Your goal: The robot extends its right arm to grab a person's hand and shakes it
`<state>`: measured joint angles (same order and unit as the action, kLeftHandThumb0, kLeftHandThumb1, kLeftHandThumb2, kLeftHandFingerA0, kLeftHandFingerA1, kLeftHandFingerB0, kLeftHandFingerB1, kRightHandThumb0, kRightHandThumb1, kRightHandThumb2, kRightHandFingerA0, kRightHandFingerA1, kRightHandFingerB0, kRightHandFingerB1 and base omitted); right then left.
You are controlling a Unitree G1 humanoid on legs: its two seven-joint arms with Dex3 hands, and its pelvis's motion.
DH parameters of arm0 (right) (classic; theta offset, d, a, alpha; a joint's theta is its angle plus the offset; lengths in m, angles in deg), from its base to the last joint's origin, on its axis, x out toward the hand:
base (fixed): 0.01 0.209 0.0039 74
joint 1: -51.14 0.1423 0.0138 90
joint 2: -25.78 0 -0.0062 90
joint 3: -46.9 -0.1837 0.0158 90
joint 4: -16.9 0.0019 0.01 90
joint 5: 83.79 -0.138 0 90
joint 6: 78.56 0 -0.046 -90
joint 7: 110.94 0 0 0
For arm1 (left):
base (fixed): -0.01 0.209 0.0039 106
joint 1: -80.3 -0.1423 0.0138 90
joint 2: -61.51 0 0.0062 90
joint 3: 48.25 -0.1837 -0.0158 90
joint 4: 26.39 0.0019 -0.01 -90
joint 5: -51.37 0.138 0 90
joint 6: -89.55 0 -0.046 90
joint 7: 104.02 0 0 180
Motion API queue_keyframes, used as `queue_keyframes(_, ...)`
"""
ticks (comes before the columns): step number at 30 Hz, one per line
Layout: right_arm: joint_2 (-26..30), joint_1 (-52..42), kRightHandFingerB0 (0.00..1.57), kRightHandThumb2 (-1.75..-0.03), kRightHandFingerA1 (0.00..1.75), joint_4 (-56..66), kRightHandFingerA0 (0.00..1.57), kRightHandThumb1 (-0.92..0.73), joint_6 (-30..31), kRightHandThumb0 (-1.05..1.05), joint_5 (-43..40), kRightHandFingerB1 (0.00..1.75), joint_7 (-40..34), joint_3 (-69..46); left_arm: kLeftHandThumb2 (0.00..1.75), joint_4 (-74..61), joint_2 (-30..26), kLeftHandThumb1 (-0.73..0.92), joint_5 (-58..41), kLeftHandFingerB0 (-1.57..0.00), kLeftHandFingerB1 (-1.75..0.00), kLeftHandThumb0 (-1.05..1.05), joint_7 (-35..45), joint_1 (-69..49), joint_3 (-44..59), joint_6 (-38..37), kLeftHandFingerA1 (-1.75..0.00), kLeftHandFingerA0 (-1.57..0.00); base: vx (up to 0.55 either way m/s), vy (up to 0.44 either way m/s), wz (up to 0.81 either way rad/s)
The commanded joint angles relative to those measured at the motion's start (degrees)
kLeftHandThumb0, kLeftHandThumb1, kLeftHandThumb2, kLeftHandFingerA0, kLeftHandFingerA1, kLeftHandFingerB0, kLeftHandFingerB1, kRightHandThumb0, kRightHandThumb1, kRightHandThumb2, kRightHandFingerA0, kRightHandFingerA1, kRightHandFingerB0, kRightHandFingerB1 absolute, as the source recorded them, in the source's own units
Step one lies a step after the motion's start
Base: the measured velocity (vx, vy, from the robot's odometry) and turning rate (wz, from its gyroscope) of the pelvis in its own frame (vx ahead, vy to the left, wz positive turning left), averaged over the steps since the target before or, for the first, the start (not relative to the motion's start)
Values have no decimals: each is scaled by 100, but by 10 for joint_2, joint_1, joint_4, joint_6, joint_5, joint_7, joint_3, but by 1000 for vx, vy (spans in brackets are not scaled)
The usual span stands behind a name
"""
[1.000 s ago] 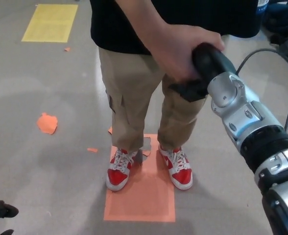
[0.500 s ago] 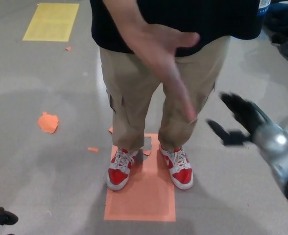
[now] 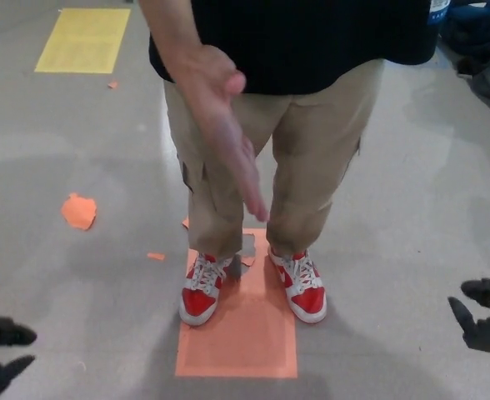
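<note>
Head view: person's flat hand hangs apart from black right hand.

The person's hand hangs open, fingers pointing down, before tan trousers.

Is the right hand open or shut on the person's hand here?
Open. The right hand sits low at the frame's edge, fingers apart, holding nothing; the person's hand hangs free above it.

Person's hand hangs open at 12 o'clock of frame centre, fingers pointing down, nothing touching it. Legs stand directly behind it as an obstacle. Open floor lies between it and the right hand at 4 o'clock.
</note>
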<state>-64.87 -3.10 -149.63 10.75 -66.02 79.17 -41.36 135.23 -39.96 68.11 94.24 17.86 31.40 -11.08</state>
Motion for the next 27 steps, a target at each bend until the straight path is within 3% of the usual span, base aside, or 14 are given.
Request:
queue_keyframes(1, 9, 13, 9, -115, 21, -10, 1, -85, 60, -82, -22, 20, 41, -12, 67, 2, -12, 88, -4, -28, -31, -52, -4, 22, 10, 5, -32, -29, 0, 0, 0)
queue_keyframes(4, 16, 25, 15, -115, 33, -12, 0, -84, 79, -83, -6, 27, 54, 4, 67, 3, -16, 89, -12, -26, -31, -49, 14, 34, 19, -5, -31, -26, 0, 0, 0)
queue_keyframes(5, 18, 26, 4, -114, 36, -12, 0, -78, 81, -72, -7, 30, 56, 3, 67, 3, -16, 89, -11, -26, -31, -49, 15, 36, 21, -5, -31, -27, 0, 0, 0)
queue_keyframes(6, 21, 26, 1, -117, 30, -12, 1, -82, 82, -77, -14, 24, 62, -2, 113, 3, -16, 63, -10, -9, -50, -25, 14, 39, 22, -2, -50, -9, 0, 0, 0)
queue_keyframes(7, 23, 26, 1, -117, 30, -11, 1, -82, 82, -77, -19, 24, 69, -7, 113, 3, -16, 63, -8, -9, -50, -25, 12, 42, 22, 4, -50, -9, 0, 0, 0)
queue_keyframes(8, 25, 24, 2, -117, 27, -12, 1, -82, 88, -81, -20, 20, 72, -8, 67, 3, -16, 88, -5, -26, -31, -51, 8, 41, 21, 8, -31, -28, 0, 0, 0)
queue_keyframes(12, 23, -3, 10, -117, 29, -12, 0, -83, 96, -83, -16, 21, 58, -5, 67, 0, -17, 89, 7, -25, -31, -52, 2, 17, 11, 5, -32, -28, 0, 0, 0)
queue_keyframes(13, 23, -7, 4, -87, 27, -12, 6, -84, 94, -85, -17, 20, 60, -6, 67, 0, -17, 90, 6, -24, -30, -51, 3, 11, 11, 1, -31, -27, 0, 0, 0)
queue_keyframes(15, 23, -17, 4, -80, 30, -10, 2, -92, 83, -81, -16, 24, 71, -2, 67, -1, -15, 89, -1, -24, -30, -52, 5, 0, 16, 2, -30, -26, 0, 0, 0)
queue_keyframes(26, 21, -41, 6, -80, 31, -7, 4, -92, 79, -82, -14, 25, 78, 5, 67, -1, -1, 90, -13, -21, -29, -58, -21, -33, 32, 14, -31, -26, 0, 0, 0)
queue_keyframes(27, 20, -40, 3, -117, 34, -6, 0, -79, 77, -73, -9, 28, 80, 12, 114, -1, 6, 63, -28, 0, -46, -32, -23, -37, 48, 20, -47, 0, 0, 0, 0)
